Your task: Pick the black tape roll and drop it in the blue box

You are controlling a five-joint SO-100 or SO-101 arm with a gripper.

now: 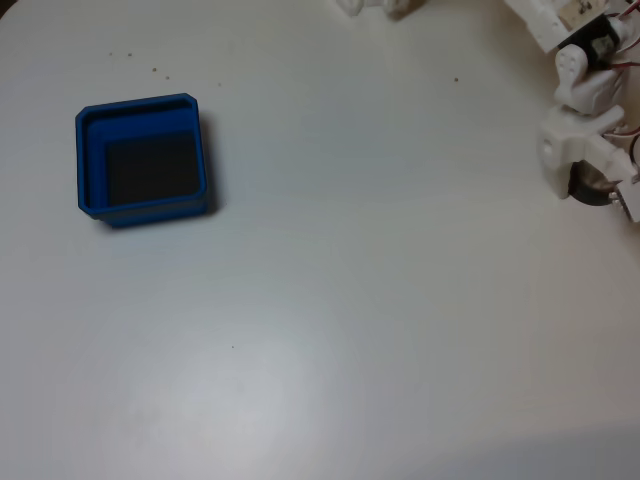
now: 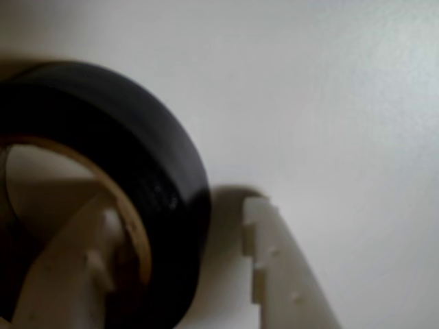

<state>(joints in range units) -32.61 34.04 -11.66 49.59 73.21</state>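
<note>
The black tape roll (image 2: 137, 137) lies on the white table, its beige inner core showing in the wrist view. My gripper (image 2: 180, 209) straddles the roll's wall. One white finger (image 2: 82, 267) sits inside the ring, the other finger (image 2: 274, 267) stands just outside it with a thin shadowed gap. The jaws are open. In the fixed view the gripper (image 1: 588, 182) is at the right edge, with a dark sliver of the tape roll (image 1: 590, 193) under it. The blue box (image 1: 140, 104) sits far off at the left, and its dark floor is bare.
The white arm's segments and servos (image 1: 585, 60) reach in from the top right of the fixed view. A wide stretch of white table (image 1: 380, 250) lies between the arm and the box. A few small dark specks dot the surface.
</note>
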